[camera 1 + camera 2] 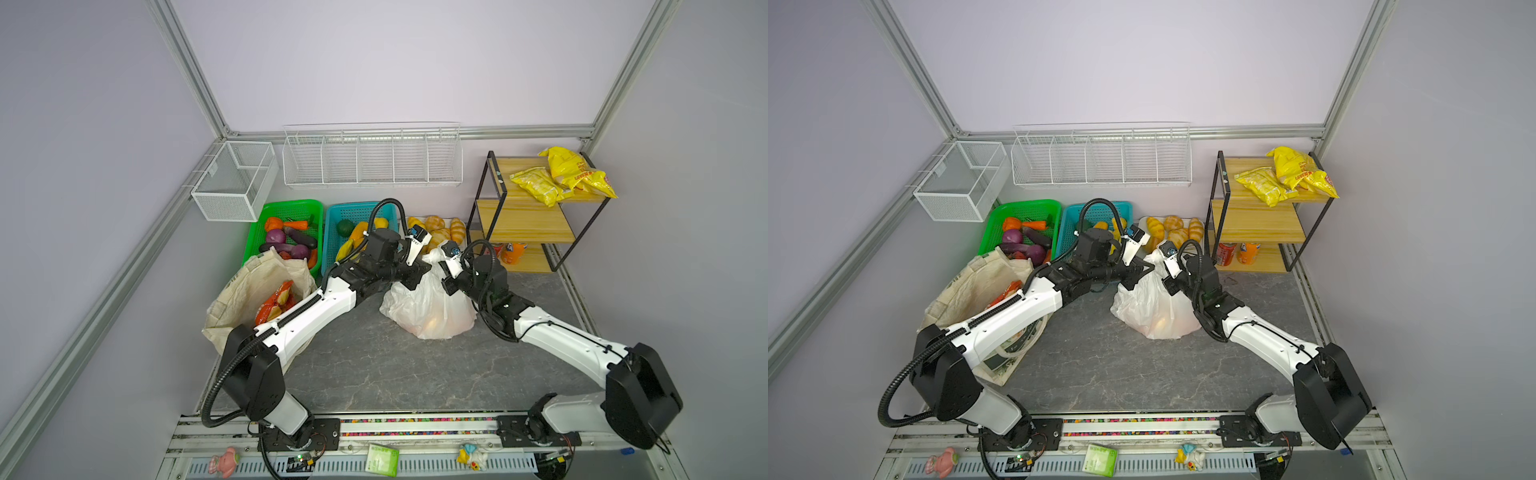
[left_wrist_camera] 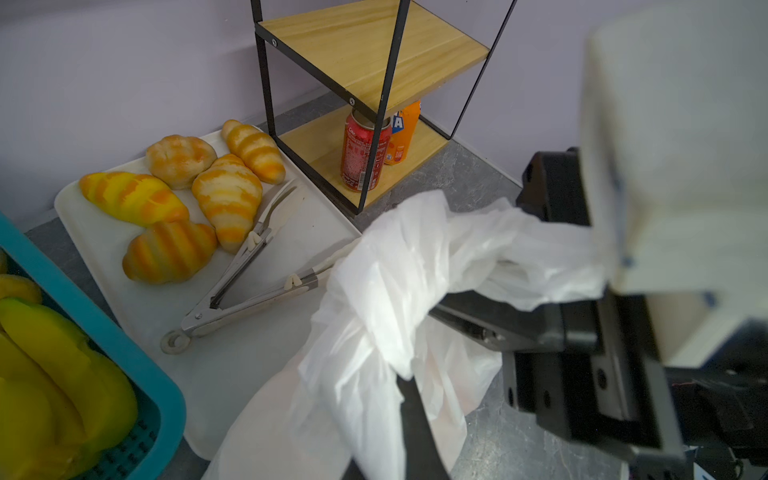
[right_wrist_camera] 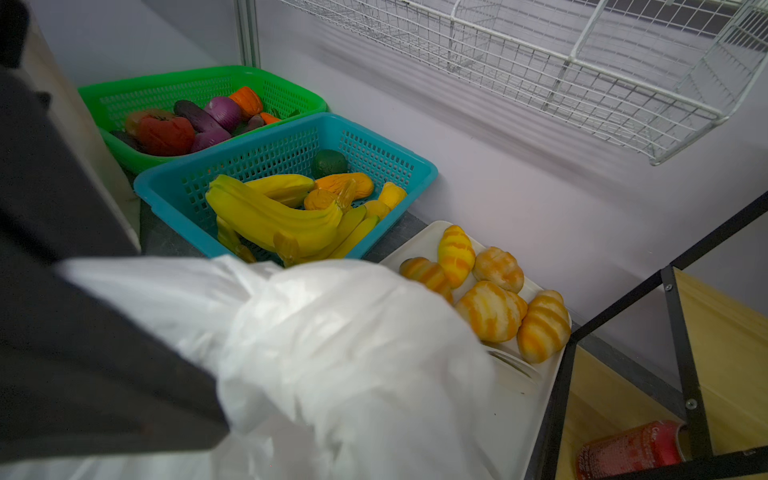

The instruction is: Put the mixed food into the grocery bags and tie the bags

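Note:
The white plastic grocery bag (image 1: 428, 307) (image 1: 1154, 309) sits mid-table, and a faint pinkish tint shows through its side. Its top is twisted into strands (image 2: 374, 299). My left gripper (image 1: 422, 272) (image 1: 1142, 268) (image 2: 399, 386) is shut on one strand at the bag's top. My right gripper (image 1: 445, 284) (image 1: 1167, 284) is shut on the other strand, a little apart from the left one. In the right wrist view the plastic (image 3: 353, 353) hides the jaws. The cream canvas tote (image 1: 249, 291) (image 1: 967, 286) stands open at the left with a red snack packet (image 1: 276, 301) inside, partly under my left arm.
Behind the bag lie a green basket (image 1: 286, 208) of vegetables, a blue basket (image 3: 291, 137) of bananas and fruit, and a white tray (image 2: 232, 365) with croissants and tongs. A wooden shelf (image 1: 523, 220) holds yellow packets and two cans. A green-and-white packet (image 1: 382, 459) lies on the front rail.

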Tool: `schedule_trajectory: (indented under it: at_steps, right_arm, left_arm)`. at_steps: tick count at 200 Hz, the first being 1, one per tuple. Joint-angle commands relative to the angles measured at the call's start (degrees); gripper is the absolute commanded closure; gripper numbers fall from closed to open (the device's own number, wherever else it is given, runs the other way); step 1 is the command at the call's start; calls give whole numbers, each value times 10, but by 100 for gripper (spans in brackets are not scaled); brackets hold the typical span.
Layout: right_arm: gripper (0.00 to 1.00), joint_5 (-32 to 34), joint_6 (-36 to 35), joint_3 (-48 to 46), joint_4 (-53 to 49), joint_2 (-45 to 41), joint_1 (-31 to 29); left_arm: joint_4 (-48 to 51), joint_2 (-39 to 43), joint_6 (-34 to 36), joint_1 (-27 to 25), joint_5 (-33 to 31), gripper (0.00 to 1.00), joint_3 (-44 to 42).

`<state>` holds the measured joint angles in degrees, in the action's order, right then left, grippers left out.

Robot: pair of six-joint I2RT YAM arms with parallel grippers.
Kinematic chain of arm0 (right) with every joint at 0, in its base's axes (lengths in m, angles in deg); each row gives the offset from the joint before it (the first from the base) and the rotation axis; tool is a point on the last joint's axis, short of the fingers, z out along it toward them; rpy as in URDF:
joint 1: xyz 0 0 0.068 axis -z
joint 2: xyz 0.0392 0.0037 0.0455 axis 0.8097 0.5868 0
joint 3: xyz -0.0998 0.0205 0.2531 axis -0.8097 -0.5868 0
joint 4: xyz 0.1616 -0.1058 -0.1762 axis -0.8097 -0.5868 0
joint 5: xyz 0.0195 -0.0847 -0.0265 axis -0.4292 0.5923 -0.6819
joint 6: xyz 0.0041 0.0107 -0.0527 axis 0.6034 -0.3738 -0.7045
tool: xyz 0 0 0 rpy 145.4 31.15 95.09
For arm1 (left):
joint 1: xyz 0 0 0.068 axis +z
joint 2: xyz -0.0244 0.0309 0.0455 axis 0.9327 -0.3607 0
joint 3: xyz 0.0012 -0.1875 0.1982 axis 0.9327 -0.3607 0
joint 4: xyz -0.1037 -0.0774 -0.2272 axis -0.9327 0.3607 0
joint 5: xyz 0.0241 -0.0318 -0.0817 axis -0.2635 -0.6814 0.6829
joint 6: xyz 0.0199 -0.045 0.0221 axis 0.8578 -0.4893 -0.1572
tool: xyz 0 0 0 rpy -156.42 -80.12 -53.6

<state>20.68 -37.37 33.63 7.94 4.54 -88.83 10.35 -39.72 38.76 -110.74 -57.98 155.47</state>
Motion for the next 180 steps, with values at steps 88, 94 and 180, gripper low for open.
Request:
schedule_trajectory:
  at_steps: [88, 94, 180]
  right_arm:
    - [94, -289, 78, -36, -7, -56, 84]
    - [94, -304, 75, -37, -9, -59, 88]
    - [93, -418, 52, -28, -38, -51, 124]
  left_arm:
    - [-241, 89, -227, -98, -82, 99, -146]
    - [-258, 87, -233, -105, -81, 97, -150]
    - [-296, 66, -179, -135, -50, 69, -150]
